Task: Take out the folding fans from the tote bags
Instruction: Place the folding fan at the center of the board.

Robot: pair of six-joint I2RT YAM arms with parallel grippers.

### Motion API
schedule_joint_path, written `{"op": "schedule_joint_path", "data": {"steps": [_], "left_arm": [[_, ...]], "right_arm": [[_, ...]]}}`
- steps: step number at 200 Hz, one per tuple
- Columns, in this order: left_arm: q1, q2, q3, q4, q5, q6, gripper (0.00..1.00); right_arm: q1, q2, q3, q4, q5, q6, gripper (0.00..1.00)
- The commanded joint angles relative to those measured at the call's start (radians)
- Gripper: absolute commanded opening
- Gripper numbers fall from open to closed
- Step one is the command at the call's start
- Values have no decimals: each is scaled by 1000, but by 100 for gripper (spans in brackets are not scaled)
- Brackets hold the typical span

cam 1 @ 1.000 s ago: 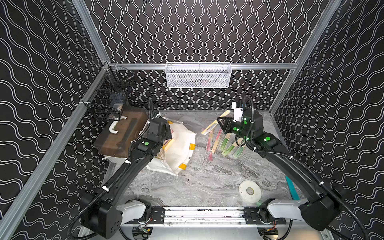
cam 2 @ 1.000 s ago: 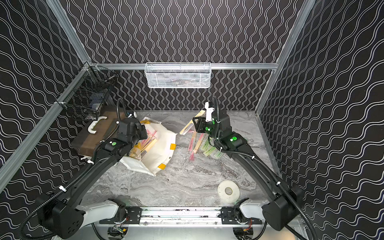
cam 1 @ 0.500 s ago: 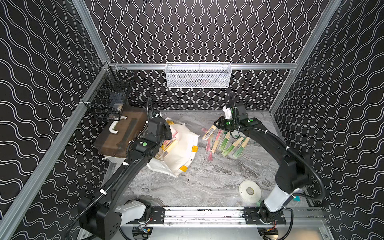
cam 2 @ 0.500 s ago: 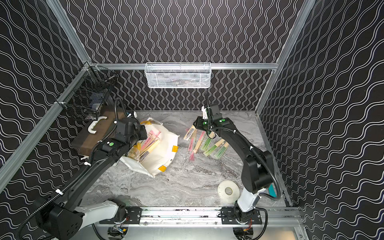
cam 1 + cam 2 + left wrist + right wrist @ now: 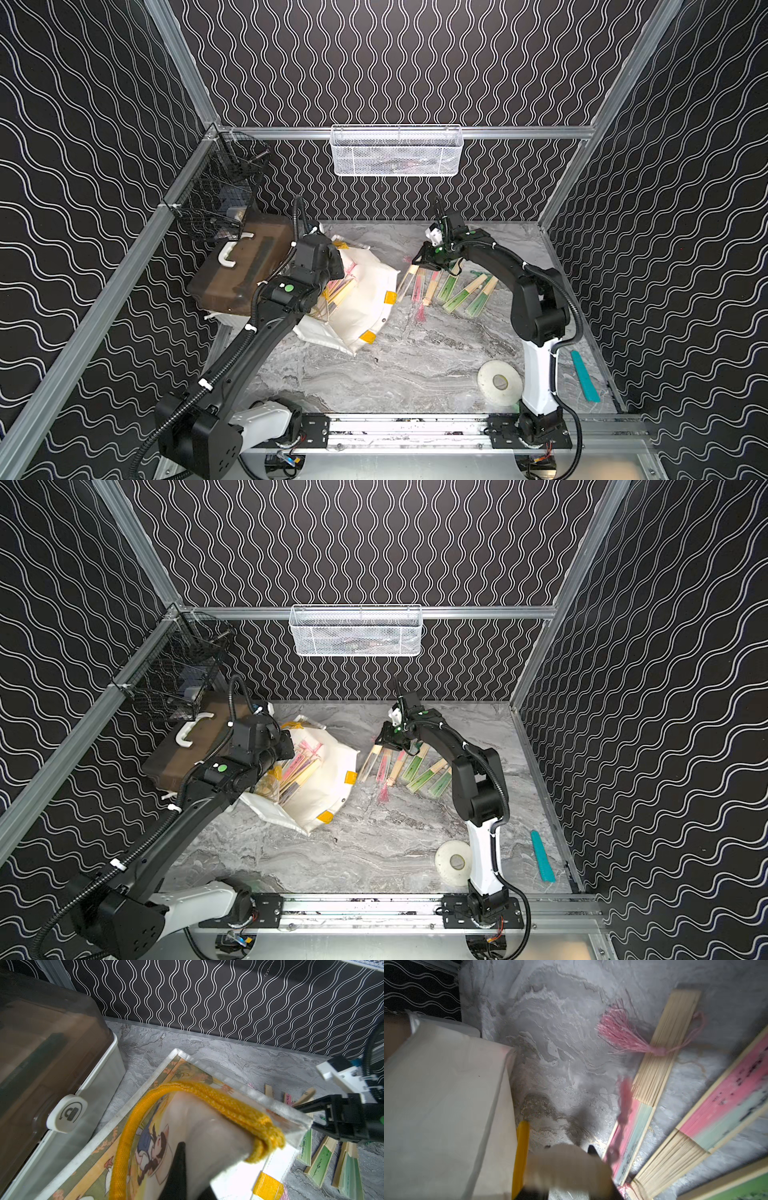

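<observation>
Several fans [image 5: 338,291] were in tote [image 5: 368,309]; likely light, stiff: pinch bamboo ribs. L claw [image 5: 187,1147] clamped tote rim; R claw [image 5: 419,262]: couldn't tell.

We've got left arm [image 5: 249,340] stretched 7 to 10 o'clock, left gripper [image 5: 181,1153] clamped tight. Right arm [image 5: 536,307] elbow-bent at 3, right gripper [image 5: 419,266] at 12, jaws a bit apart.

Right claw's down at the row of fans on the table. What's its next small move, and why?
Probably open the right claw: it seems to pinch a folding fan lying beside the other fans, while the left claw holds the tote bag open.
</observation>
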Motion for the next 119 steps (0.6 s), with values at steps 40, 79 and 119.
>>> {"op": "schedule_joint_path", "data": {"steps": [40,79,119], "left_arm": [[2,9,14,66,14,-5,0],[1,9,13,68,20,-11,0],[2,6,13,62,19,-10,0]], "right_arm": [[1,129,96,-48,-2,9,34],[2,194,146,-11,24,44,35],[12,216,158,48,12,84,35]]}}
